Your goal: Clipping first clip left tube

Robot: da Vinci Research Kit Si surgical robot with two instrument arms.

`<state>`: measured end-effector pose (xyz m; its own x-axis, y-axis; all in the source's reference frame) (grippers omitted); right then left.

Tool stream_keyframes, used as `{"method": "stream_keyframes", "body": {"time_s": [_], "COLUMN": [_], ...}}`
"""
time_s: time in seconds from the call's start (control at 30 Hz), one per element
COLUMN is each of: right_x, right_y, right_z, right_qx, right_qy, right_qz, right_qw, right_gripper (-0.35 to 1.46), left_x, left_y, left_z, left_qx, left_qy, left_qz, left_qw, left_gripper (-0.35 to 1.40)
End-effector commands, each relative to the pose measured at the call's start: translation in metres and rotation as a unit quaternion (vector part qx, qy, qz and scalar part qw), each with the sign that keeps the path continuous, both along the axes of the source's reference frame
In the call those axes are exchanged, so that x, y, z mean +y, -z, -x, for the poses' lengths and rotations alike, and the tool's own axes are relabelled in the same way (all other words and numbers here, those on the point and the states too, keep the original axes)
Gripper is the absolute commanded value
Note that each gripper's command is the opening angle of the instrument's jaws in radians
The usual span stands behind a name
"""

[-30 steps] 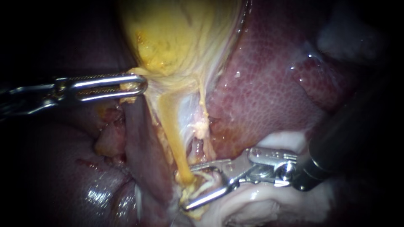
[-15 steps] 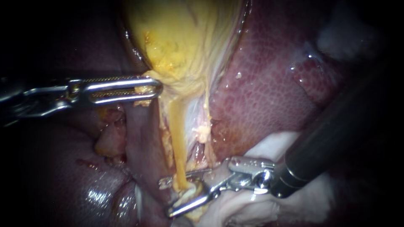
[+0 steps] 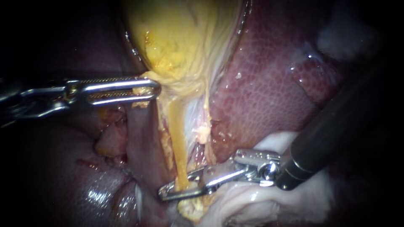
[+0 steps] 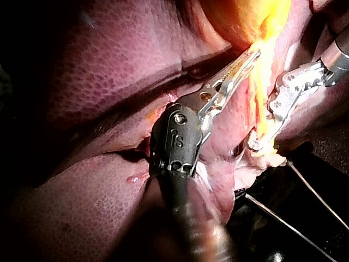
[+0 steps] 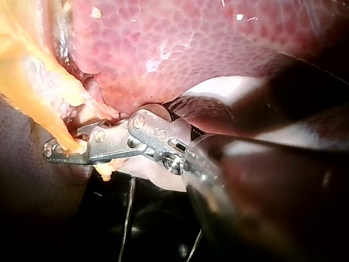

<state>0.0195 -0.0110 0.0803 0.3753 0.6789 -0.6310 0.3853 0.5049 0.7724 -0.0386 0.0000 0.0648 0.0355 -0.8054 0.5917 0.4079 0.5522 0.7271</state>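
Since half a second ago the right instrument's jaws, then spread wide to either side of the yellow tube, have closed down across it, and its shaft has drawn slightly back toward the right of the frame.

The liver (image 3: 269,84) fills the right half of the endoscope view, and the gallbladder (image 3: 185,33) hangs from the upper middle. The left instrument (image 3: 147,89) enters from the left edge, its jaws clamped on the gallbladder's lower edge and holding it taut. The right instrument (image 3: 172,192) enters from the lower right over pale tissue (image 3: 252,201). Its jaws lie almost together, gripping the left tube (image 3: 177,138) near its lower end in the lower middle of the frame.

That tube runs nearly straight down the frame from the gallbladder. The right jaws cross it almost level, close to square to its long axis. This is the relation the clipping turns on, and it looks sound. The right instrument is on the tube; the left is well apart, above.

Count: one liver, one gallbladder, two instruments and two strands, namely the left tube and a thinner strand (image 3: 206,113) just beside it. No clip shows on either.
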Motion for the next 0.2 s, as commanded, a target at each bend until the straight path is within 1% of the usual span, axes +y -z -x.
{"method": "stream_keyframes", "body": {"time_s": [0.03, 0.2], "right_x": [0.0, 0.0002], "right_y": [0.0, -0.0001], "right_z": [0.0001, 0.0003], "right_qx": [0.0, -0.002], "right_qy": [0.0, -0.001], "right_qz": [0.0, -0.002], "right_qw": [1.0, 1.0], "right_gripper": [-0.35, -0.35], "left_x": [-0.0001, -0.0001], "left_y": [-0.0001, -0.0001], "left_z": [0.0, 0.0], "left_qx": [0.001, 0.001], "left_qy": [0.0, 0.0], "left_qz": [0.0, 0.0], "left_qw": [1.0, 1.0], "left_gripper": [-0.35, -0.35]}}
